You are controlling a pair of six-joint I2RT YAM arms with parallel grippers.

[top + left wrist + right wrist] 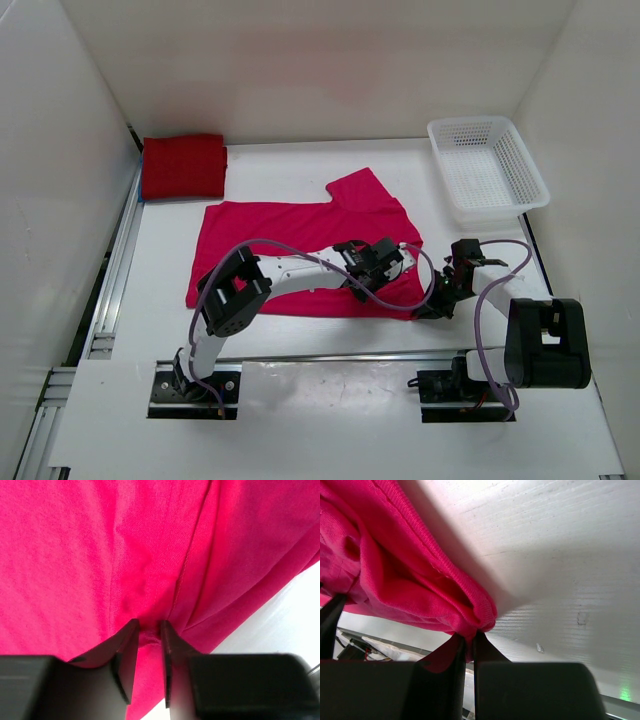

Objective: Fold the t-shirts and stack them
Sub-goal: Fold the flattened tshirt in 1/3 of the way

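A folded dark red cloth t-shirt (184,166) sits at ten o'clock. A bright pink-magenta cloth t-shirt (280,240) lies spread at centre. The left gripper (149,639), nearly closed, pinches a ridge of its right side. The right gripper (469,641) clamps its four-o'clock corner. Beyond is bare white table (425,215), with a white plastic mesh basket (487,165) at two o'clock.

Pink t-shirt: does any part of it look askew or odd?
Yes. The pink t-shirt lies mostly flat, but its near right corner is bunched into folds where the left claw and right claw pinch it.
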